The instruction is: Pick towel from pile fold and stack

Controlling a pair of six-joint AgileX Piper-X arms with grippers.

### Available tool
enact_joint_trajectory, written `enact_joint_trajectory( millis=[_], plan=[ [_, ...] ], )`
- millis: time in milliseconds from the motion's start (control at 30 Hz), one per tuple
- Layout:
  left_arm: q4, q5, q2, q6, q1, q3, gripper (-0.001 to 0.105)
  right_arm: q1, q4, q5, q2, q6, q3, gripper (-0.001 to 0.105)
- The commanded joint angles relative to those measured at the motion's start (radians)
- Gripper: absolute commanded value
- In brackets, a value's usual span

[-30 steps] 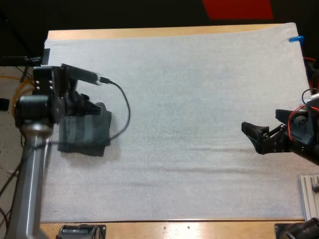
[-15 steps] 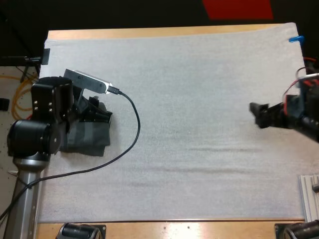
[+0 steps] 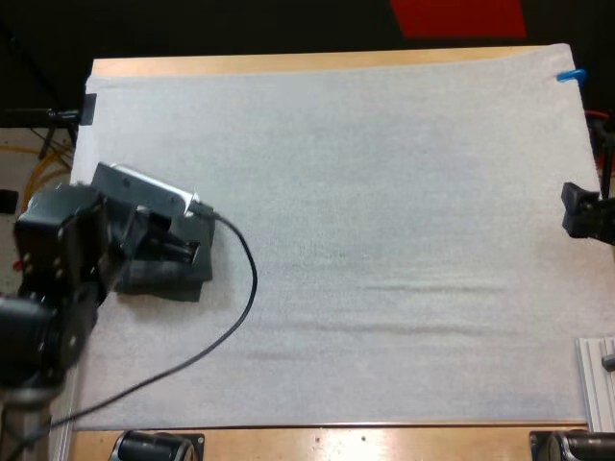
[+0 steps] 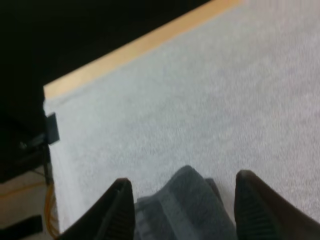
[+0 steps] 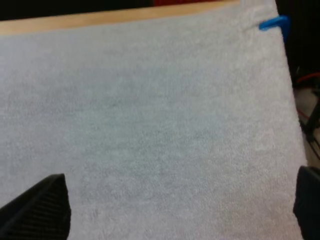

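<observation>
A dark grey-green towel (image 3: 165, 277) is seen lying folded on the white mat (image 3: 384, 192), close to the mat's left edge and roughly midway between the mat's far and near edges. It is laid flat on the mat, and part of it is hidden under the left arm in the high view.

The left gripper (image 3: 181, 252) is held directly over the towel, above the part of it that faces the mat's middle. In the left wrist view its two black fingers (image 4: 120, 212) are a little less than half open, one on each side of a raised fold of the towel, and the cloth is not pinched between them. Whether the fingertips are touching the cloth cannot be told. Beyond the towel, bare mat is seen as far as the mat's far left corner, where a strip of the wooden table (image 3: 288, 63) is left uncovered.

The right gripper (image 3: 579, 209) is held at the mat's right edge, about midway along it and well apart from the towel. In the right wrist view its fingers (image 5: 47, 207) are spread wide over bare mat, and nothing is held between them.
</observation>
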Motion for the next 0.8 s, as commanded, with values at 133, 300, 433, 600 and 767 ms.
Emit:
enact_joint_trajectory(
  millis=[133,300,433,600,767],
  plan=[
    [0.004,0.007,-0.091,0.000,-0.002,-0.010,0.044,-0.005,0.003,-0.004,-0.102,-0.010,0.001,0.088],
    [-0.016,0.007,-0.213,-0.002,-0.002,0.001,0.044,-0.005,0.003,-0.007,-0.219,0.019,0.003,0.088],
    [-0.025,0.007,-0.320,-0.014,-0.002,0.042,0.044,-0.005,0.003,-0.007,-0.321,0.019,0.042,0.088],
    [-0.008,-0.004,-0.537,-0.026,-0.002,0.119,0.044,-0.005,0.003,-0.007,-0.510,0.019,0.169,0.088],
    [0.090,-0.008,-0.694,-0.033,-0.002,0.187,0.044,-0.005,0.001,-0.007,-0.684,0.019,0.266,0.088]
  ],
)
